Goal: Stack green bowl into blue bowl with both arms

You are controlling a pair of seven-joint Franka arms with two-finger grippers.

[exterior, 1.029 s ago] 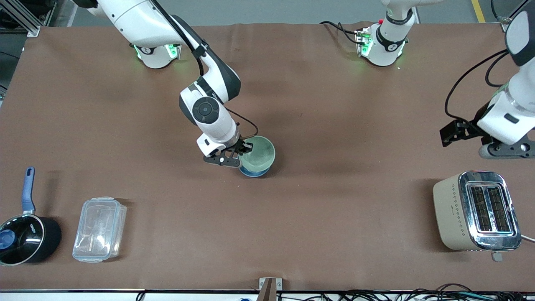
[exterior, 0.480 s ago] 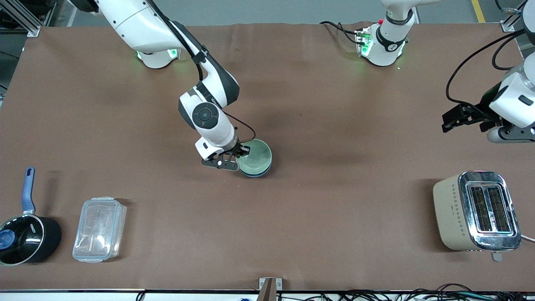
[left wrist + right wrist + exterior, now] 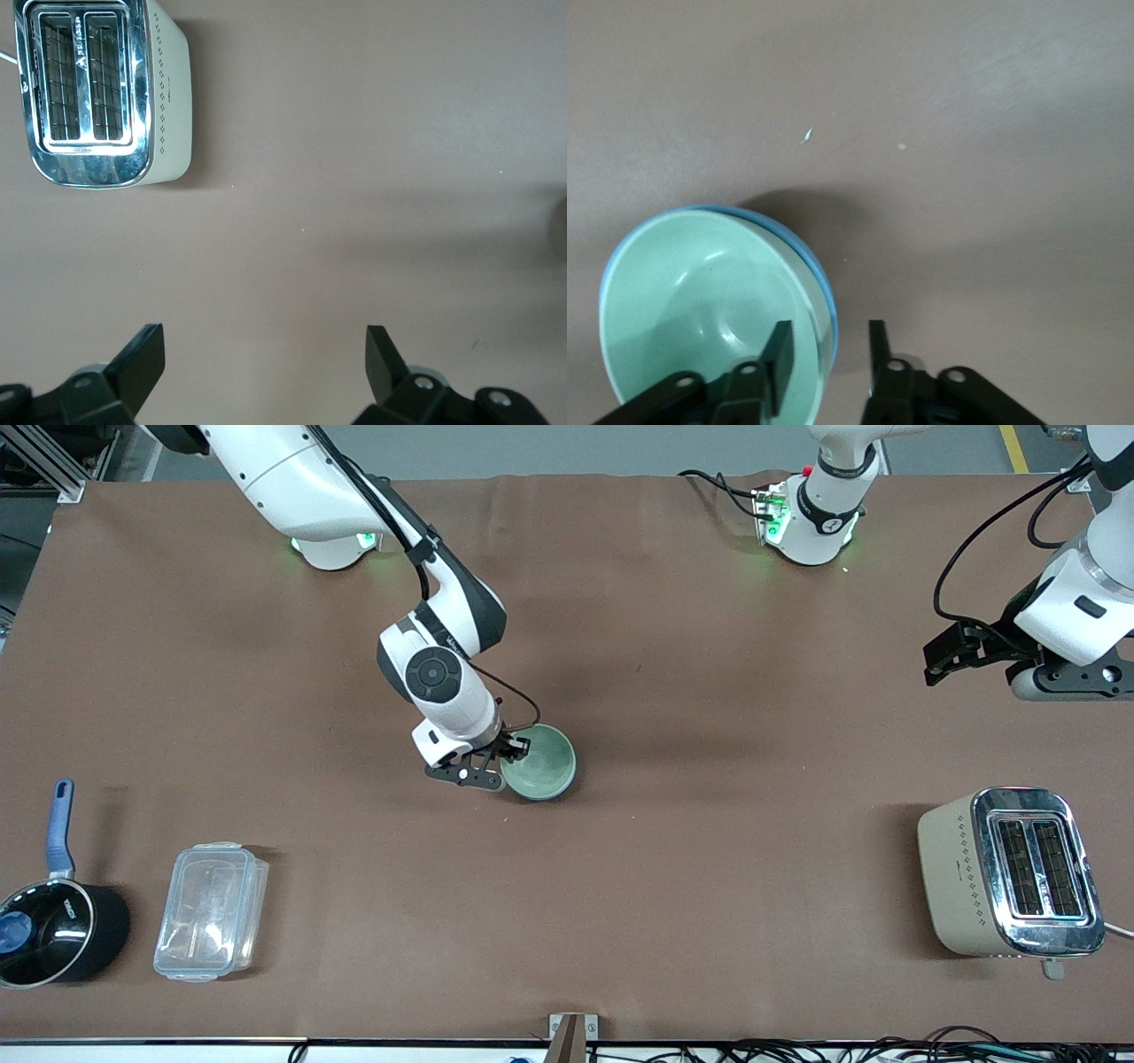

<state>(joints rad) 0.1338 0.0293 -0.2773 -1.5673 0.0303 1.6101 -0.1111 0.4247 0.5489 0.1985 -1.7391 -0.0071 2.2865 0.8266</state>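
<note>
Right pincer (image 3: pixel 828 354) straddles green bowl (image 3: pixel 542 762) (nested in blue bowl (image 3: pixel 819 274)).

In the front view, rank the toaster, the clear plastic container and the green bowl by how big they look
1. toaster
2. clear plastic container
3. green bowl

The bowl lies farther from the camera, which shrinks it slightly.

The front view looks down from high across the counter (image 3: pixel 673 850), facing both bases. The left wrist view looks down on the toaster (image 3: pixel 97 93), shared with front; the right wrist view hangs close over the green bowl (image 3: pixel 700 292).
</note>
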